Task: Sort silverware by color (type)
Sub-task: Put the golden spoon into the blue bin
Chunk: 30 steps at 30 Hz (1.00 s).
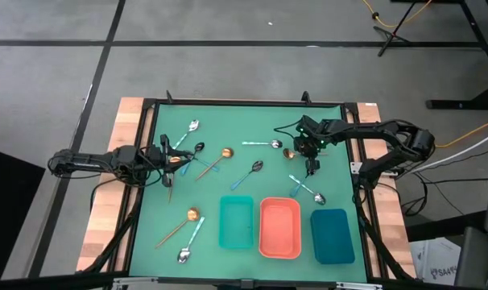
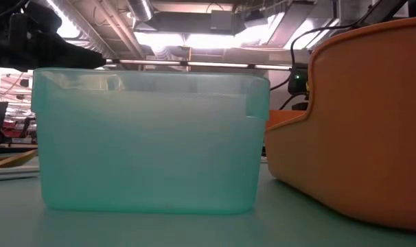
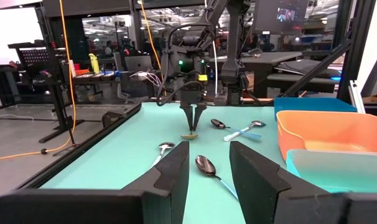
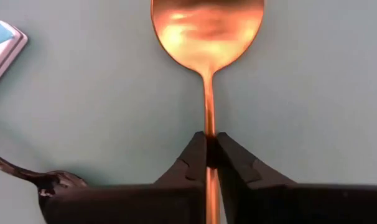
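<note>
My right gripper (image 1: 311, 167) points down over the mat's far right part, shut on a gold-copper spoon (image 4: 207, 25) whose bowl (image 1: 288, 153) points toward the table's left. The left wrist view also shows this gripper (image 3: 192, 121) over the spoon (image 3: 190, 134). My left gripper (image 1: 169, 157) is open near the left edge, level, beside another gold spoon (image 1: 174, 160). A dark spoon (image 3: 207, 167) lies on the mat ahead of its fingers. Other spoons lie flat: silver ones (image 1: 193, 126) (image 1: 275, 144) (image 1: 318, 197), dark ones (image 1: 198, 148) (image 1: 256, 167), gold ones (image 1: 225, 153) (image 1: 192, 214). My right gripper pinches the gold-copper spoon's thin handle (image 4: 208, 118) just behind the bowl, between its two fingertips (image 4: 195, 155). The fingers come from above, pointing down, one on each side of the handle. Whether the spoon rests on the mat or hangs just above it, I cannot tell.
Three trays stand in a row by the near edge: teal (image 1: 236, 221), coral (image 1: 280, 227), dark blue (image 1: 332, 235). The low view is filled by the teal tray's wall (image 2: 149, 144) and the coral one (image 2: 359, 130). One more silver spoon (image 1: 184, 255) lies near the near-left corner.
</note>
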Each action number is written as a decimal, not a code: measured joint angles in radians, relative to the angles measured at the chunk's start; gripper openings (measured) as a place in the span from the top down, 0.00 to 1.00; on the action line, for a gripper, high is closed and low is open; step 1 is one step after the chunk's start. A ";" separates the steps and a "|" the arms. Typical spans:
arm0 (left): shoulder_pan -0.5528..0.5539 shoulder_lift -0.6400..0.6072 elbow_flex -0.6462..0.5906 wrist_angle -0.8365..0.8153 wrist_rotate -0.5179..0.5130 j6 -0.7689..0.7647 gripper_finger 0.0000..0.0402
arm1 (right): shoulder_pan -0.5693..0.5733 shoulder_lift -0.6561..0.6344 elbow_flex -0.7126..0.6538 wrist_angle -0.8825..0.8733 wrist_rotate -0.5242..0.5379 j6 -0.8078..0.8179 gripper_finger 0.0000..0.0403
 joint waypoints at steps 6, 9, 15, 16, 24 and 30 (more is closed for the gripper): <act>0.000 0.000 0.000 0.000 0.000 0.000 0.73 | 0.000 0.000 0.000 0.002 0.000 0.000 0.98; 0.000 0.000 0.000 0.000 0.000 0.000 0.73 | 0.000 0.000 0.000 0.002 0.000 0.000 0.99; 0.000 0.000 0.000 0.000 0.000 0.000 0.73 | 0.000 0.000 -0.001 0.003 0.000 0.000 0.99; 0.000 0.000 0.000 0.000 0.000 0.000 0.73 | 0.000 0.000 -0.001 0.003 0.000 0.000 0.99; 0.000 0.000 0.000 0.000 0.000 0.000 0.73 | 0.000 -0.015 -0.002 0.004 0.001 0.000 1.00; 0.000 0.000 0.000 0.000 0.000 0.000 0.73 | 0.001 -0.058 -0.007 -0.018 0.009 0.051 1.00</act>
